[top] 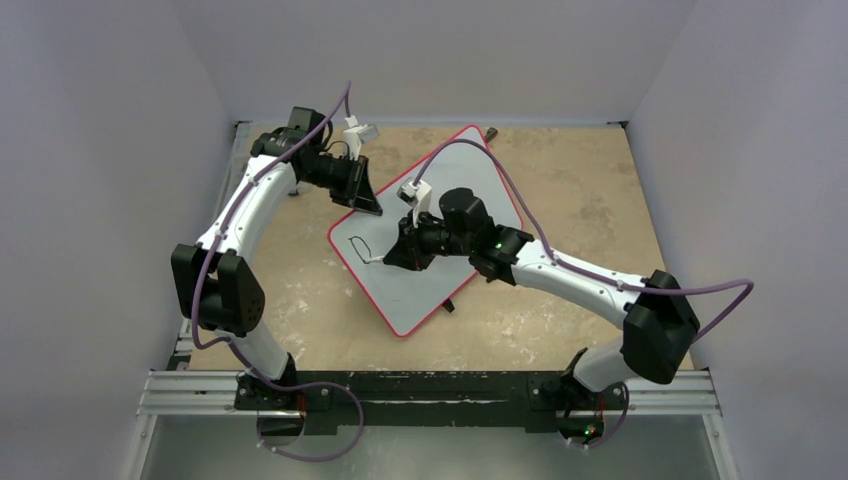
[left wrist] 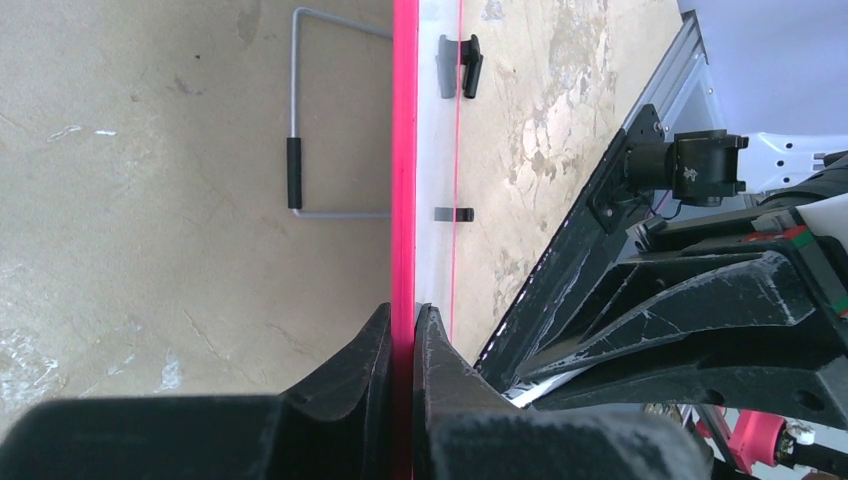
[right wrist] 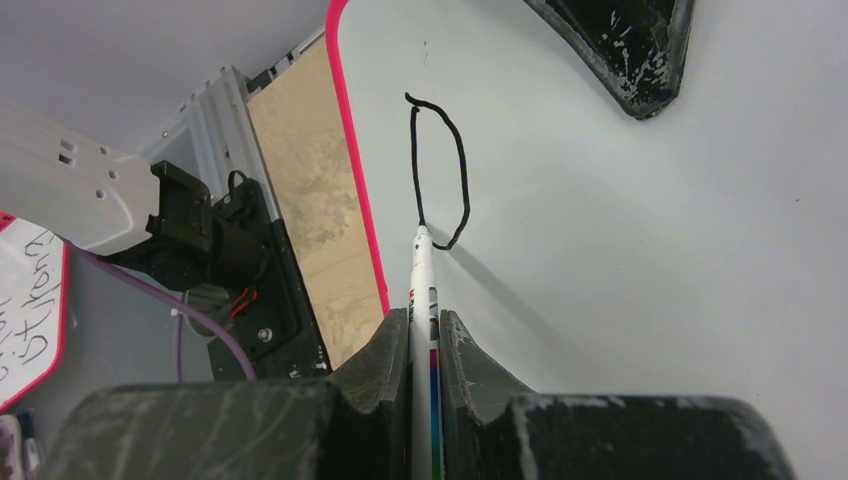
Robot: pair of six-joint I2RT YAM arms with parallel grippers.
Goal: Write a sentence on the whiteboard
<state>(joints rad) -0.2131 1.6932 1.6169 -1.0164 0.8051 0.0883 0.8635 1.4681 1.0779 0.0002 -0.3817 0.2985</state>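
The whiteboard (top: 455, 190) is held turned like a diamond above the tan table, white with a thin red rim. My left gripper (top: 366, 201) is shut on its upper-left rim (left wrist: 404, 150), one finger on each side of the red edge. My right gripper (right wrist: 425, 325) is shut on a white marker (right wrist: 422, 285) whose tip touches the board (right wrist: 650, 250). Of the sentence, one black looped stroke (right wrist: 440, 170) like a letter D stands by the board's left corner (top: 360, 246). A left fingertip (right wrist: 620, 50) shows at the top of the right wrist view.
A bent wire stand with a black grip (left wrist: 295, 172) lies beside the board's rim. Black clips (left wrist: 458, 65) sit on its edge. A small dark object (top: 490, 132) lies at the far table edge. A second small board with writing (right wrist: 30, 300) shows beyond the rail (top: 430, 392).
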